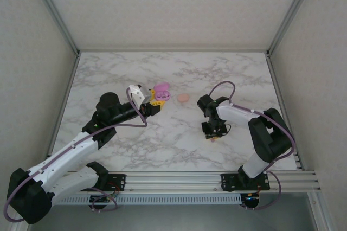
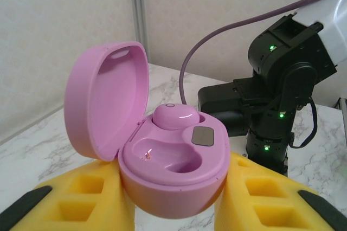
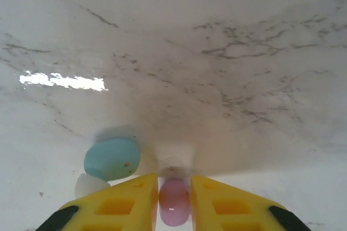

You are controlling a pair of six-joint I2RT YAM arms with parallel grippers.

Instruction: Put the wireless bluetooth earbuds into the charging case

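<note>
Here, a glossy pink oval charging case (image 2: 103,101), lid open, is clamped in the left gripper (image 2: 173,193), with one pink earbud (image 2: 174,116) seated in the farther of its two wells. A second pink earbud (image 3: 174,205) is pinched in the narrowly closed right gripper (image 3: 174,196). One teal earbud (image 3: 112,158) is seen lying on the marble table (image 3: 217,52) just beside that gripper.

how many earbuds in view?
3. A pink earbud seated in the open pink charging case; a second pink earbud pinched in the right claw; a teal earbud on the table beside that claw. Others may be hidden.
</note>
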